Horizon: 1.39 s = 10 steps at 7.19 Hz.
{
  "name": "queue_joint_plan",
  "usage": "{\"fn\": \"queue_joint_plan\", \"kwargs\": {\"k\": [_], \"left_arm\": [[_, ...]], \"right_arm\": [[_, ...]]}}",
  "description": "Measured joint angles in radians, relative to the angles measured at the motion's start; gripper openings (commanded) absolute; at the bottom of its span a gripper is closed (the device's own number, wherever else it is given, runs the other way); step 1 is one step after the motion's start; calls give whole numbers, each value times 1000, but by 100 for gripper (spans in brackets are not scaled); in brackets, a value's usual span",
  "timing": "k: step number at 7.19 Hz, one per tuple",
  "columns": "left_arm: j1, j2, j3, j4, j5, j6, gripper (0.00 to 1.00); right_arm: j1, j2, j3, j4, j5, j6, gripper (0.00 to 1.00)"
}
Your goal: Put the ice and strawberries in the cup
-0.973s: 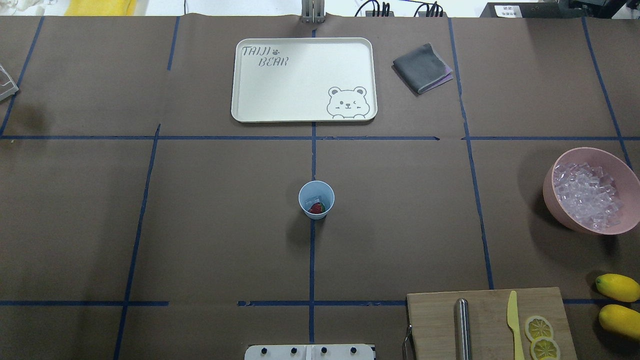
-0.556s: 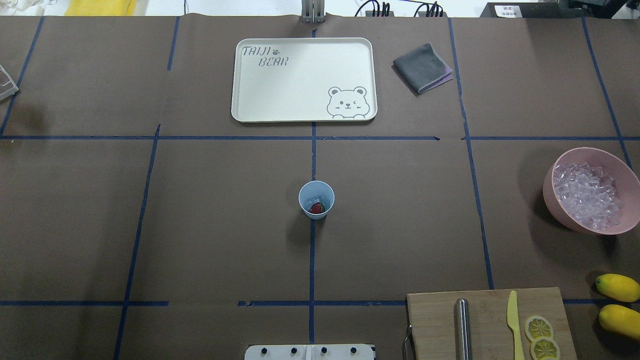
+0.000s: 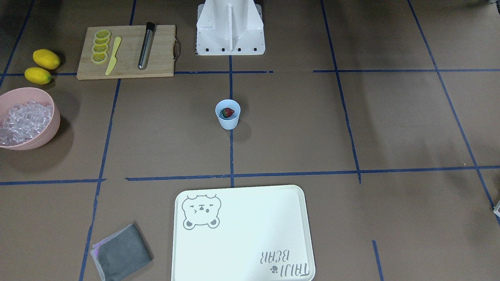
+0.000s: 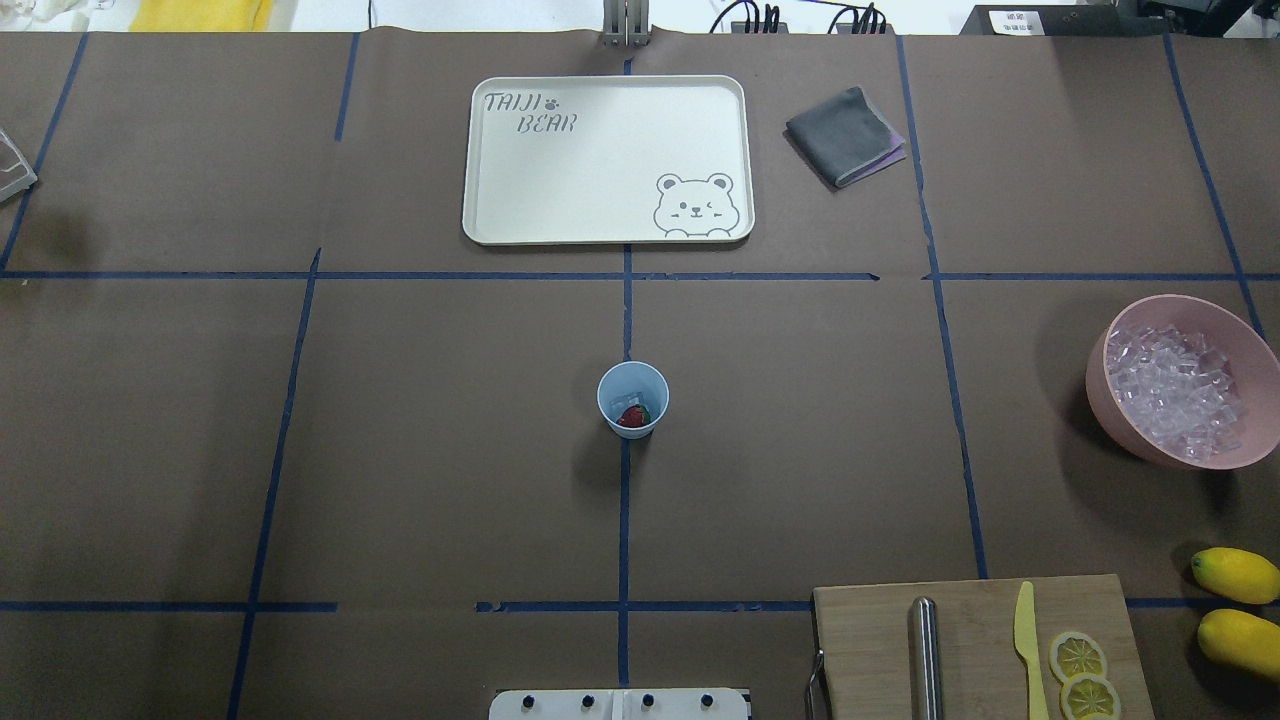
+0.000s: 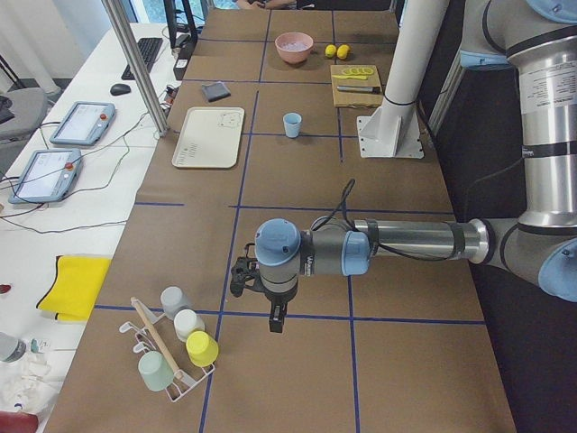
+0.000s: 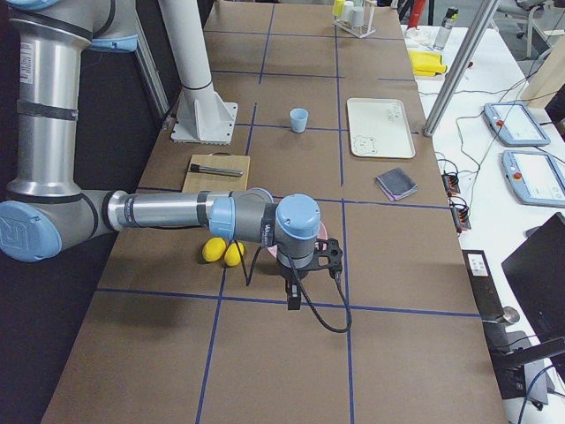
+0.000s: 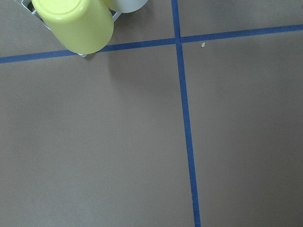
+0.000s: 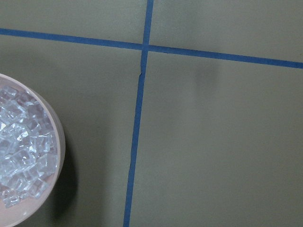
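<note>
The cup stands upright near the middle of the surface, on a blue tape line, and well apart from everything else. Both the overhead and front-facing views look into it. The strawberry lies at the bottom, and the front-facing view shows its red and green more plainly. Overhead, pale shapes beside the berry may be a cube or two of ice, but the cup is too small there to be sure.

The rest of the ice fills the pink bowl at the surface's right end. The right wrist view shows the cubes up close, piled against the bowl's rim.

Only the side views show the arms. From the left end, the left fingers hang over bare surface near a cup rack. The left wrist view catches that rack's yellow cup at its top edge. From the right end, the right fingers hang just beside the bowl, with the lemons behind the forearm. At this range, I cannot tell whether either pair is released or clenched, and neither wrist view shows them
</note>
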Motion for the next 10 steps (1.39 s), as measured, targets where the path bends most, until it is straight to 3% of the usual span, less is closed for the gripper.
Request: {"fn": "queue_joint_plan", "kwargs": {"k": [10], "left_arm": [[0, 1, 24, 3, 3, -1, 100]], "right_arm": [[1, 0, 1, 0, -1, 1, 100]]}}
